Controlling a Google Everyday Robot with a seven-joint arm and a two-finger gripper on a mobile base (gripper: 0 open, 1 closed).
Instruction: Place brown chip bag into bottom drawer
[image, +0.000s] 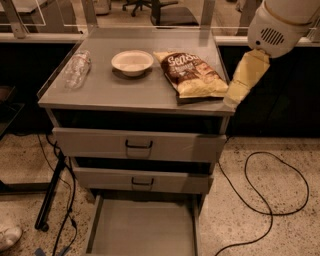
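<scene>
The brown chip bag lies flat on the grey cabinet top, at its right side, dark brown top toward the back and pale yellow half toward the front. The bottom drawer is pulled out at floor level, its flat grey floor bare. My gripper hangs from the white arm at the upper right, its pale yellow fingers pointing down-left, tip at the cabinet's right front corner, just right of the bag.
A white bowl sits left of the bag. A clear plastic bottle lies at the cabinet top's left edge. Two upper drawers with black handles are slightly open. A black cable loops on the floor at right.
</scene>
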